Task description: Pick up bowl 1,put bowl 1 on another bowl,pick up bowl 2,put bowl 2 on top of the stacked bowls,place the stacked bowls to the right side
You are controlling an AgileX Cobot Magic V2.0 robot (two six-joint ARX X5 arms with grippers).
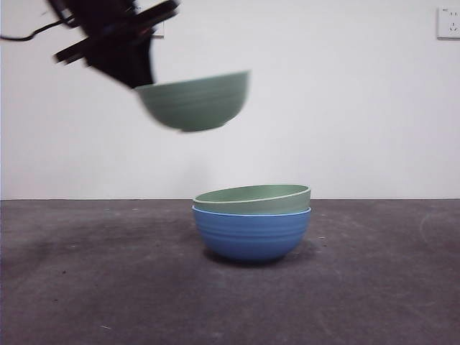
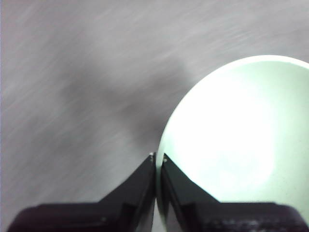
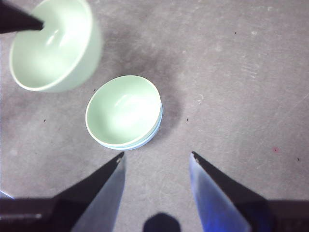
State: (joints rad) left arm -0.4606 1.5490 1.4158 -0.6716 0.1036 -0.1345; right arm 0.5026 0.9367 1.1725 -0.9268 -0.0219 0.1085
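Left gripper (image 2: 158,162) fingers pinched shut on rim of a green bowl (image 1: 195,100); right gripper (image 3: 157,164) fingers spread apart, holding nothing.

Near: dark grey table (image 1: 86,287). On it, mid-table, the blue bowl (image 1: 251,233) stands upright with a second green bowl (image 1: 253,198) nested inside, rim just above the blue rim. Higher up, well clear of the stack and off to one side of it, the held green bowl hangs tilted and blurred in the front view. Far: plain white wall (image 1: 359,108), socket (image 1: 448,22) at upper corner.
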